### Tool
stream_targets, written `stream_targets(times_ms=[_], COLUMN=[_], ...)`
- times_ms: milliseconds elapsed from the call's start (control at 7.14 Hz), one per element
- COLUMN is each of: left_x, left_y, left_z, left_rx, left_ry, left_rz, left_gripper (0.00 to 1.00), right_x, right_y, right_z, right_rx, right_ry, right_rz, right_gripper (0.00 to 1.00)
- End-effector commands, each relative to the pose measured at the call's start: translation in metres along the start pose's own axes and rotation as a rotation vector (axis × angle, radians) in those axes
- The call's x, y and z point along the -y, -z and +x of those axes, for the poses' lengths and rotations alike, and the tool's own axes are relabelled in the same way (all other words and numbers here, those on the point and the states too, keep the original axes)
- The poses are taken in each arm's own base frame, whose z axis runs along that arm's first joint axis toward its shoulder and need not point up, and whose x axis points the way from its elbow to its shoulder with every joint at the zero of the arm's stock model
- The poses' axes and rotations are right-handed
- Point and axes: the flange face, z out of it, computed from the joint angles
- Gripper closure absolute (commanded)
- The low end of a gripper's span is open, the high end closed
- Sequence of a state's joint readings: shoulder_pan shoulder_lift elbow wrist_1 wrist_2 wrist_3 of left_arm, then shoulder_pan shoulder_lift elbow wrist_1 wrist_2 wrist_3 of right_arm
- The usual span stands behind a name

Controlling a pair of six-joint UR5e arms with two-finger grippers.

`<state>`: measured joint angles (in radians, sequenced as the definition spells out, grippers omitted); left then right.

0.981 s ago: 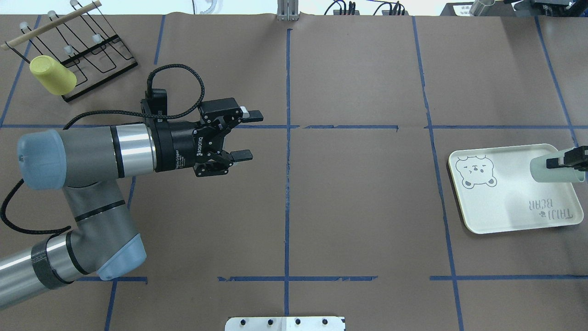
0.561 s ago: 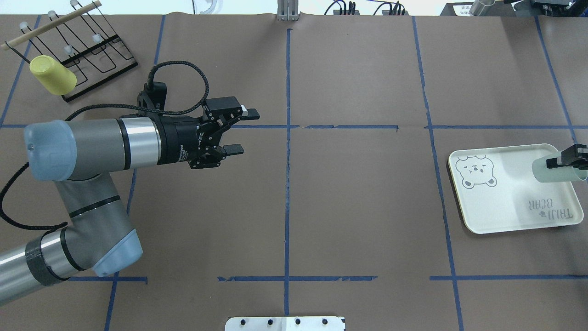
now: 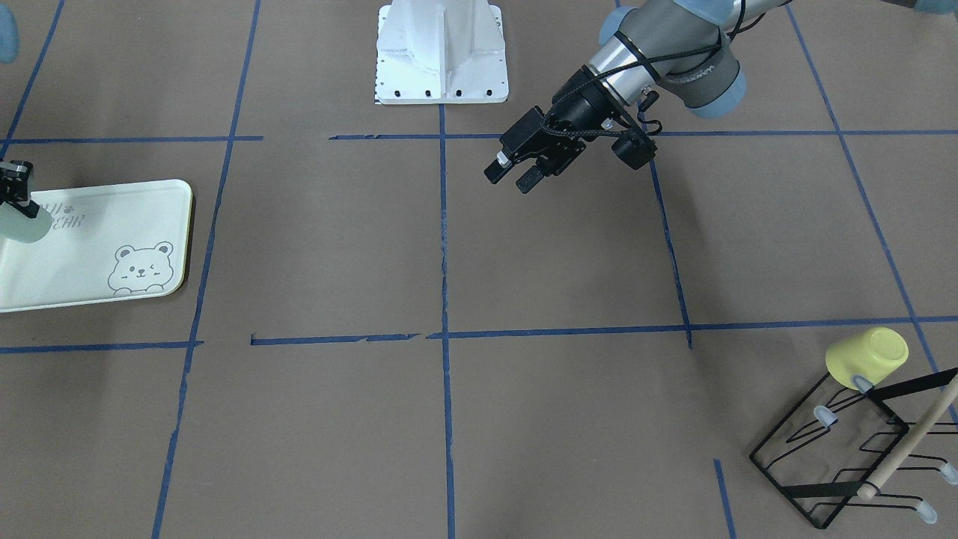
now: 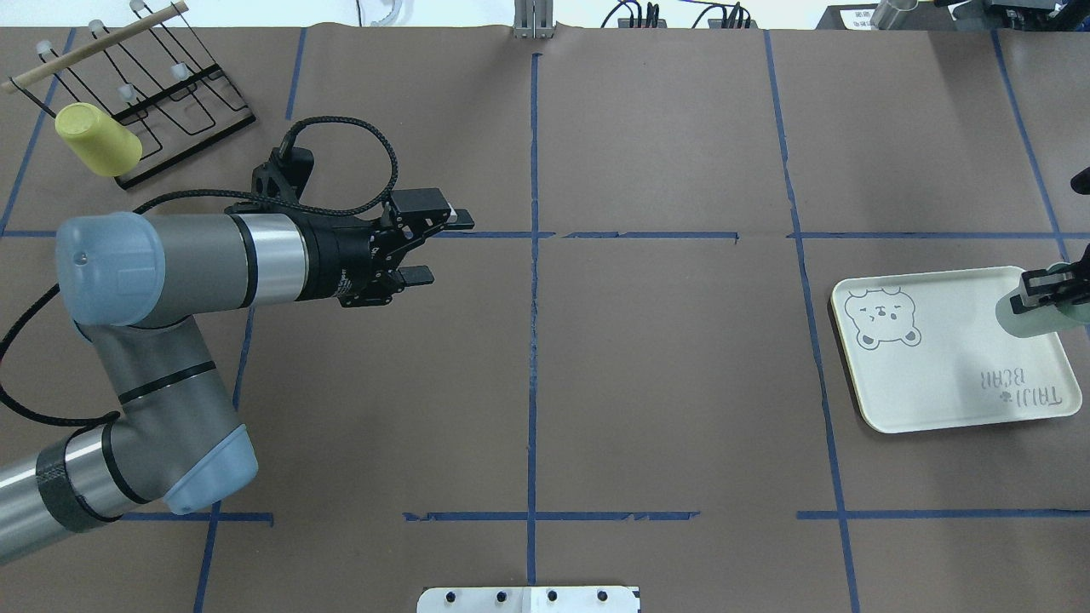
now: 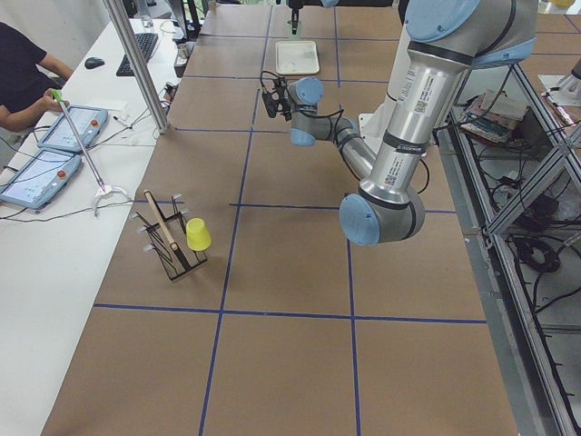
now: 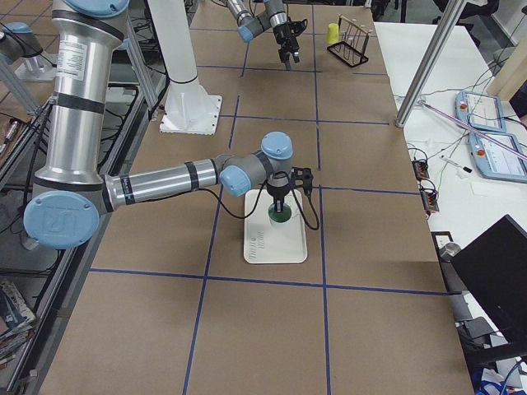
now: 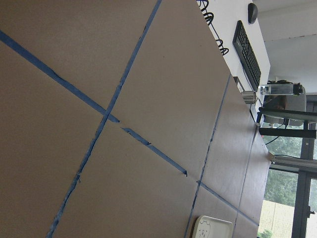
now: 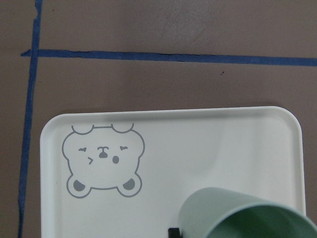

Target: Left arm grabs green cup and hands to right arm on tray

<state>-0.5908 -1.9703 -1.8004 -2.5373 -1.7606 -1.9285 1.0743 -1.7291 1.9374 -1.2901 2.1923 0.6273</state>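
My right gripper (image 4: 1044, 291) is shut on the pale green cup (image 4: 1030, 322) and holds it over the right end of the cream tray (image 4: 928, 366). The cup also shows in the front view (image 3: 24, 226), in the right side view (image 6: 280, 216) and, mouth toward the lens, in the right wrist view (image 8: 247, 215). I cannot tell whether it touches the tray (image 8: 198, 144). My left gripper (image 4: 434, 247) is open and empty, far to the left over the bare table; it also shows in the front view (image 3: 513, 177).
A yellow cup (image 4: 98, 140) hangs upside down on a black wire rack (image 4: 179, 94) at the table's far left corner. The robot's white base plate (image 3: 441, 52) sits at the near middle edge. Blue tape lines cross the brown table cover.
My left arm has come down a little with its gripper still open. My right gripper has shifted slightly right and tipped the green cup more upright over the tray.
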Motion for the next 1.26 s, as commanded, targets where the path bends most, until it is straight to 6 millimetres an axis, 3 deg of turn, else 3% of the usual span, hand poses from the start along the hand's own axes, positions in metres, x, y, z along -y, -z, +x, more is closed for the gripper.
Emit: stream_targets(times_ms=[0,140,561,841,1121], left_x=[0.004,0.003,0.007,0.014,0.015], left_y=[-0.006,-0.003,0.035,0.039,0.04], left_z=[-0.009,-0.006,-0.035,-0.041,-0.041], left_rx=[0.098,0.171,0.446,0.487,0.488], left_ry=[-0.057,-0.167,-0.42,-0.427,-0.426], left_rz=[0.033,0.049,0.051,0.059,0.061], left_gripper=[0.0,0.0,0.0,0.0,0.0], right_x=[-0.004,-0.006,-0.007,-0.009,0.0], right_y=[-0.026,-0.028,-0.042,-0.048,-0.075], right_z=[-0.027,-0.029,-0.047,-0.05,-0.069], right_rx=[-0.065,-0.063,-0.058,-0.062,-0.095], right_ry=[0.063,0.068,0.1,0.107,0.14], right_rz=[-0.042,-0.047,-0.069,-0.079,-0.085], right_gripper=[1.0,1.0,0.98,0.96,0.92])
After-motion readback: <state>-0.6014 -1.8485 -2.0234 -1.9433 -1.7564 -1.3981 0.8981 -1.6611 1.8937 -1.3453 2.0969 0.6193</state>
